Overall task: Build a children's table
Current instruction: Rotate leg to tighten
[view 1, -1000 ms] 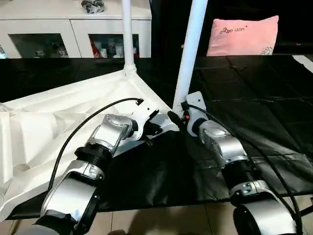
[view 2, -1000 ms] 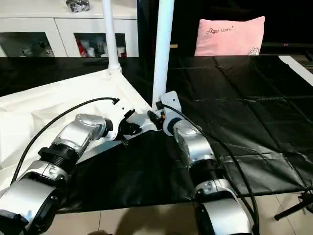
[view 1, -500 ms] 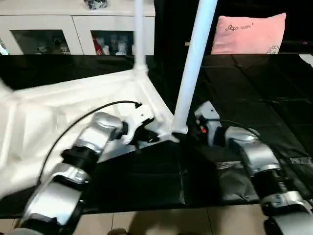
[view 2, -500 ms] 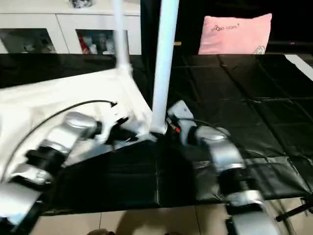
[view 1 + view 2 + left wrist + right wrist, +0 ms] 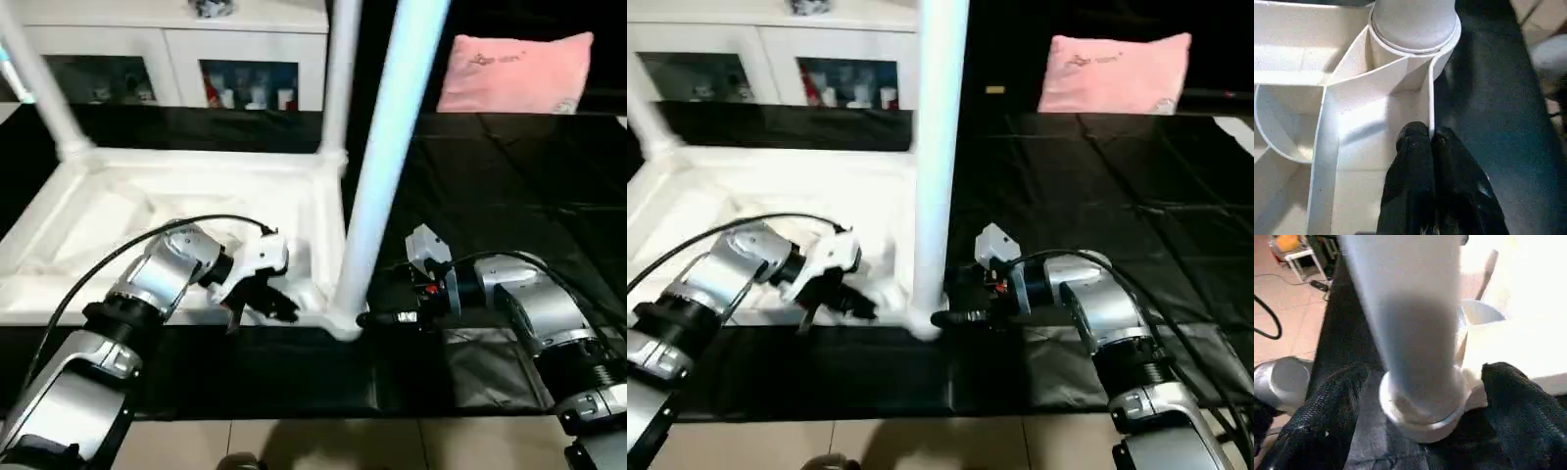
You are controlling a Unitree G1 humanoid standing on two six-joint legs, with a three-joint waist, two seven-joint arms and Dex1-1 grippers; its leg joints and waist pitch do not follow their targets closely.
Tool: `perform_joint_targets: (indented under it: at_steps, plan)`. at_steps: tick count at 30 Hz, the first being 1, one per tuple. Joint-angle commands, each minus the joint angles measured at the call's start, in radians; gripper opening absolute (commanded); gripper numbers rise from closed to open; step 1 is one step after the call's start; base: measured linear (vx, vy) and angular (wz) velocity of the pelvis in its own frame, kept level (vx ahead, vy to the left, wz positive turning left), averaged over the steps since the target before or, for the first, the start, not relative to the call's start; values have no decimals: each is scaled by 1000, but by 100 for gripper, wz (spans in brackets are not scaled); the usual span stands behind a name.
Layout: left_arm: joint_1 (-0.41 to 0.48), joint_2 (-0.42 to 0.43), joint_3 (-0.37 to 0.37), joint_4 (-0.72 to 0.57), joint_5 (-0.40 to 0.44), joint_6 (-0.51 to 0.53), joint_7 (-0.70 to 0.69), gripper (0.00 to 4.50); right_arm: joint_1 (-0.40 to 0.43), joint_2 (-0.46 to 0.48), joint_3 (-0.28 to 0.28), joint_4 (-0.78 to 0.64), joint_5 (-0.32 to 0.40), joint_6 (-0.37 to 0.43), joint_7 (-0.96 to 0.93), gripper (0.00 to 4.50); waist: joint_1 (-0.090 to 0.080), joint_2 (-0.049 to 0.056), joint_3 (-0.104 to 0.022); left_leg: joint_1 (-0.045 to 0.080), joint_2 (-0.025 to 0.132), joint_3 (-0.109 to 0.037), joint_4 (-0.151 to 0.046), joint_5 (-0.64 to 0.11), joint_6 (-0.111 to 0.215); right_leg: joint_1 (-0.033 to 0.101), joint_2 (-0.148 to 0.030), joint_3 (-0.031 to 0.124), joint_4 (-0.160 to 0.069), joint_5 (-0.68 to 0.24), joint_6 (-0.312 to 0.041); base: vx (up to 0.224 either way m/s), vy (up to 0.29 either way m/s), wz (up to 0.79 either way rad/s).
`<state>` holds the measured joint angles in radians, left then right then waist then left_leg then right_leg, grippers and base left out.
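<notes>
Three legs stood socketed. Left gripper [image 5: 1429, 142], jaws pressed together, pinched the tabletop [image 5: 118, 196] rim; right gripper [image 5: 1415, 396], jaws spread, flanked the near leg [image 5: 387, 166]. Fourth leg next, probably at nine o'clock.

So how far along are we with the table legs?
Three legs stand in corner sockets of the upside-down tabletop: the near leg, a far one and a far-left one. In hand: the left gripper is shut on the rim wall beside the near socket, and the right gripper stands open around that leg's base. Left: the fourth leg, then turning the table upright.
</notes>
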<state>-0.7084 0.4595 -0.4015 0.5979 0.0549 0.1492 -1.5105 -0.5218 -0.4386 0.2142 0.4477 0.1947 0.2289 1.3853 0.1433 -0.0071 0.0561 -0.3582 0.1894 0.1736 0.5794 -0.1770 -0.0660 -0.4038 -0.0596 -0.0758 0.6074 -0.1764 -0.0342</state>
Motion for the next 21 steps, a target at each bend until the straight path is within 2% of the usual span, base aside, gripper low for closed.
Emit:
perform_joint_targets:
  at_steps: [1, 7, 14, 21]
  plan:
    - [6, -7, -36, -37, -9, -15, -61, 0, -10, 2, 14, 6, 9, -11, 16, 365, -6, -3, -66, 10, 48, -7, -58, -172, 52, 52, -89, 53, -79, -274, -180, 0, 0, 0]
    - [17, -11, -45, -61, -9, -19, -71, 0, -8, 22, 8, 6, 19, -10, 34, 310, -3, -3, -67, 8, 47, -9, -59, -177, 41, 54, -90, 53, -78, -286, -168, 0, 0, 0]
    - [11, -18, -47, -58, -8, -21, -62, 0, 1, 33, 24, -14, 37, 6, 50, 239, -3, -3, -69, 7, 46, -9, -57, -162, 47, 54, -88, 53, -76, -264, -171, 0, 0, 0]
    - [16, -16, -48, -62, -4, -18, -58, 0, 15, 35, 34, -28, 41, 34, 71, 207, -2, -3, -68, 6, 46, -10, -57, -166, 42, 55, -87, 53, -76, -272, -166, 0, 0, 0]
